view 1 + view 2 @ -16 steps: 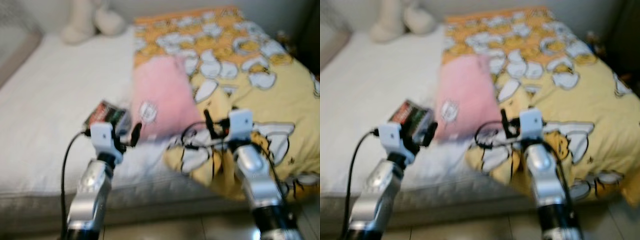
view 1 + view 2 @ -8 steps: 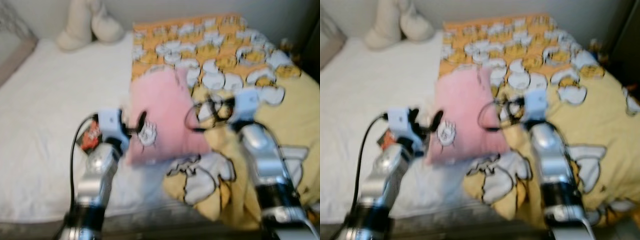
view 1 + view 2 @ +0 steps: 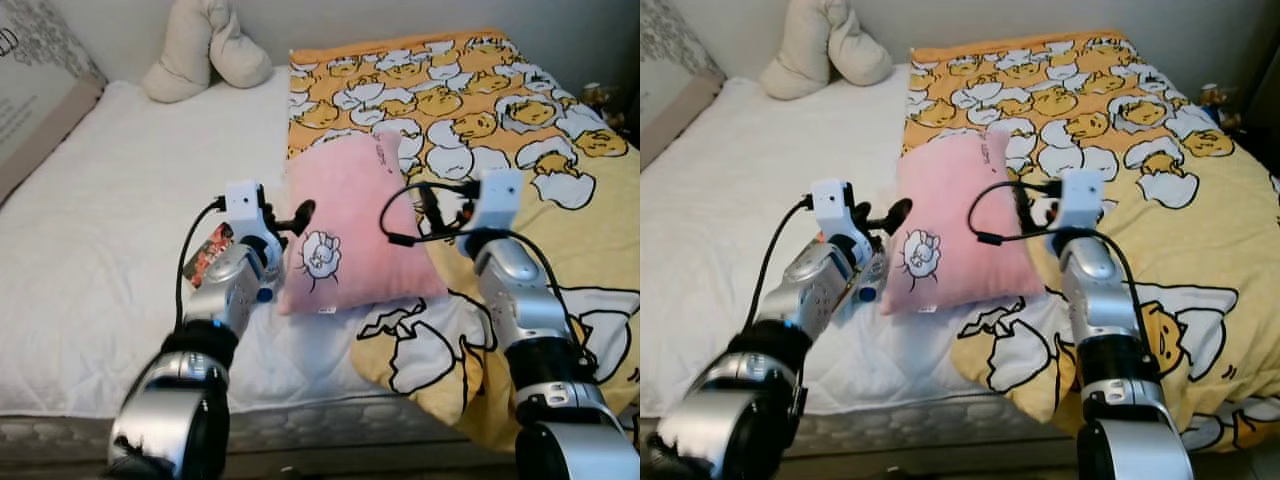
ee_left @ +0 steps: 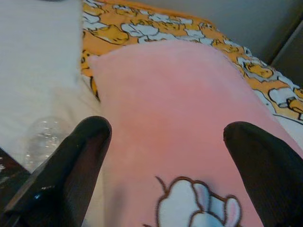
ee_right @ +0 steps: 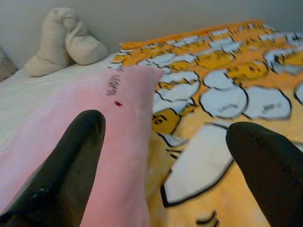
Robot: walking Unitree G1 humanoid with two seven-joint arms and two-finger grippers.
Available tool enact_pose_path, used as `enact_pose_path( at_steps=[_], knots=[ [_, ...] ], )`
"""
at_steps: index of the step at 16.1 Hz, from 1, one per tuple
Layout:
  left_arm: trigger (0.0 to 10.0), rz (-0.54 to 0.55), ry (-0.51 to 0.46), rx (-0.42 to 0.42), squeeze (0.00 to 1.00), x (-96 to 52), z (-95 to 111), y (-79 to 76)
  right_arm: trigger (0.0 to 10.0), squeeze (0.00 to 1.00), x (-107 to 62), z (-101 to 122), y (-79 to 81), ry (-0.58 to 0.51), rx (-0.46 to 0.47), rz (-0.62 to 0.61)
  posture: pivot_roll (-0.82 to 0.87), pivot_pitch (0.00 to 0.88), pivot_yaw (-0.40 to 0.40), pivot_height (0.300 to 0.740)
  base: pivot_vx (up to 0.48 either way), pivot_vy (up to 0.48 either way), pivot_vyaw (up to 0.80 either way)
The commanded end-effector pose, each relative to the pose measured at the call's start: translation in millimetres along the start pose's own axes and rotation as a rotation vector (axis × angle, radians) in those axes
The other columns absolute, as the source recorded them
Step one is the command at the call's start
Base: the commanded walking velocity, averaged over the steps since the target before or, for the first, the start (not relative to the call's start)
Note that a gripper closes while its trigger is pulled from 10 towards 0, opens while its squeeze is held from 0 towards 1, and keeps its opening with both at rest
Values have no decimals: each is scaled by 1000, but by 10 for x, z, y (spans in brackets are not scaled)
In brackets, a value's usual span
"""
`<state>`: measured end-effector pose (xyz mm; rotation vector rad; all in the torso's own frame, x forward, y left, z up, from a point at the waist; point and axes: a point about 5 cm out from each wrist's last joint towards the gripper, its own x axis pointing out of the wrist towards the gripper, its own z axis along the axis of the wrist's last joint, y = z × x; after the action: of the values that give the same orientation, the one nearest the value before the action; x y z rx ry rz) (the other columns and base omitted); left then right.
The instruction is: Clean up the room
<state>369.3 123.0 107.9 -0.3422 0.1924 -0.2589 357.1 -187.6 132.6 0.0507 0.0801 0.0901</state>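
Note:
A pink pillow [image 3: 350, 215] with a small cartoon print lies on the bed, half on the white mattress [image 3: 110, 190] and half on the yellow duck-patterned blanket [image 3: 460, 100]. My left gripper [image 3: 285, 215] hovers at the pillow's left edge, open, and in the left wrist view the pillow [image 4: 180, 123] lies between the spread fingers [image 4: 71, 165]. At the pillow's right edge my right gripper [image 3: 440, 200] is open too. The right wrist view has the pillow's edge [image 5: 118, 109] and the blanket [image 5: 213, 104] between its fingers.
A red and black snack packet [image 3: 206, 255] and a clear plastic bottle [image 4: 45, 137] lie on the mattress under my left arm. A cream plush cushion [image 3: 205, 50] sits at the head of the bed. A printed pillow [image 3: 30, 90] leans at far left.
The view has moved in closer over the bed and is now sharp. Both arms have reached forward, from near the bed's front edge to either side of the pink pillow.

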Motion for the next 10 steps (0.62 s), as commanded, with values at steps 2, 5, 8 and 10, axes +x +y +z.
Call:
enact_pose_path(
  at_steps=[2, 5, 8, 10],
  knots=[
    [10000, 62, 10, -44, 0, -8, -9, 139, 10000, 0, 45, 49, 97, -1, 69, 30, -198, 40, 171, 740, 0, 0, 0],
    [10000, 93, 40, -119, 0, -21, -128, 182, 10000, 0, 11, -60, 95, 40, 139, 25, -204, 101, 178, 740, 0, 0, 0],
    [10000, 107, 40, -229, 0, -21, -210, 156, 10000, 0, 76, -85, 250, 73, 158, 82, -218, 171, 175, 740, 0, 0, 0],
    [10000, 28, 28, -298, 0, 40, -214, -21, 10000, 0, 73, -104, 318, 89, 195, 99, -216, 199, 170, 740, 0, 0, 0]
  ],
)
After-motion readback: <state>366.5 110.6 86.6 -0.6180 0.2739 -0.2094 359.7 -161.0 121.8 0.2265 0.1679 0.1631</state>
